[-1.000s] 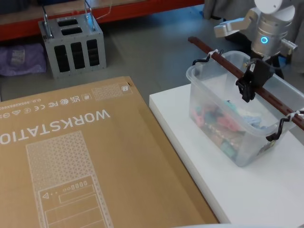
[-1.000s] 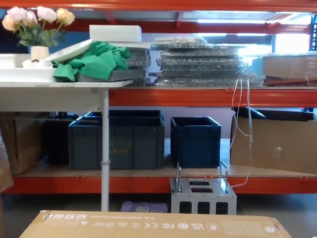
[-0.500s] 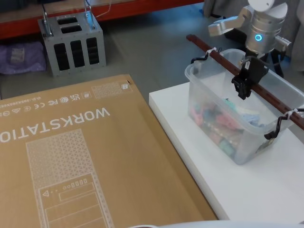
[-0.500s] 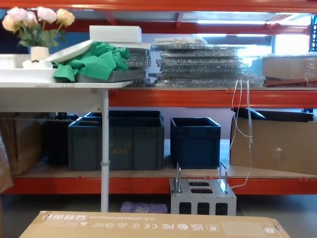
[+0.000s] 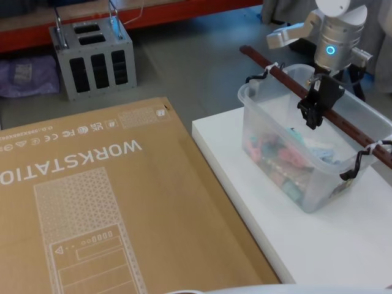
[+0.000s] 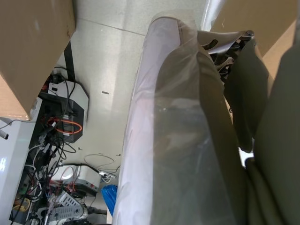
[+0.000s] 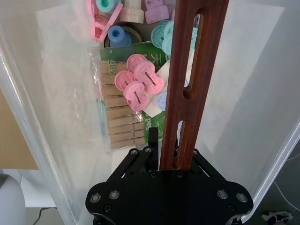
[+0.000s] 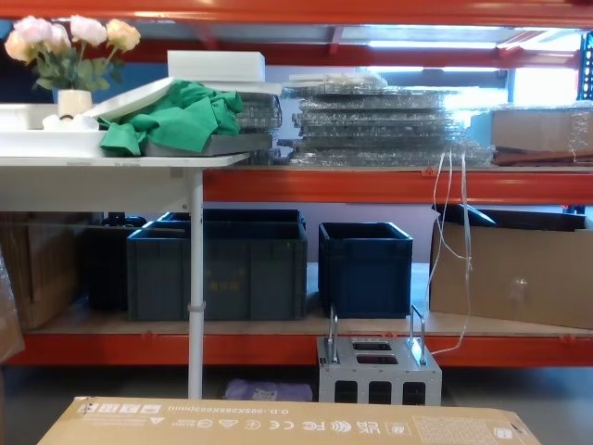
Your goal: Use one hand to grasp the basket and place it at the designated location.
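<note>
Large brown cardboard box [image 5: 104, 202] printed WORKSTATION filled the left of the head view, lying flat. White platform [image 5: 318, 245] sat beside it on the right. The basket [image 5: 269, 122], translucent tub, stood on that platform near its far end, holding pink and teal plastic bits and a pack of wooden clothespins [image 7: 117, 117]. Its dark reddish-brown bar handle [image 5: 349, 125] ran across the rim, tied at both ends. Right gripper [image 5: 313, 109] hung from the silver arm with a blue ring, jaws closed narrow around the handle at mid-length. Left gripper: jaw state could not be told from the left wrist view.
</note>
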Available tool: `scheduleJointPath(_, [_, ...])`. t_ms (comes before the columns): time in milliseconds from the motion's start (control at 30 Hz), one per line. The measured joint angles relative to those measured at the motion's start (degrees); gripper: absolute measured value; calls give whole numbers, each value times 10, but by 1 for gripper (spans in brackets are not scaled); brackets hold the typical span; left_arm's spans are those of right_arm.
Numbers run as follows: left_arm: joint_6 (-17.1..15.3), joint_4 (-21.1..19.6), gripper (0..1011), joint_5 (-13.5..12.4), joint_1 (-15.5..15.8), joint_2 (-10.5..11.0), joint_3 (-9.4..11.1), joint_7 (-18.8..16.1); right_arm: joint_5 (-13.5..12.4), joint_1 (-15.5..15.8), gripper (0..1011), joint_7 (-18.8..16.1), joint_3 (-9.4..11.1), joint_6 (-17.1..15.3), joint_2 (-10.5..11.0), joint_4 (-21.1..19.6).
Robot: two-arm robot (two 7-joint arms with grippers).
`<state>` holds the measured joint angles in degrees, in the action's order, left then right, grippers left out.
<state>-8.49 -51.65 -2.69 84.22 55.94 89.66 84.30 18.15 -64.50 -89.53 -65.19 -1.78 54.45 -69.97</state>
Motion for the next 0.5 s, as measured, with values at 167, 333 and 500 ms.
scheduleJointPath(167, [0, 0, 0, 0, 0, 0, 0, 0, -1, 0, 114, -4, 0, -4, -3, 7])
scheduleJointPath(333, [0, 0, 0, 0, 0, 0, 0, 0, -4, 2, 234, -2, 1, -9, 0, 5])
scheduleJointPath(500, [0, 0, 0, 0, 0, 0, 0, 0, -4, 4, 369, 0, 4, -13, 3, 1])
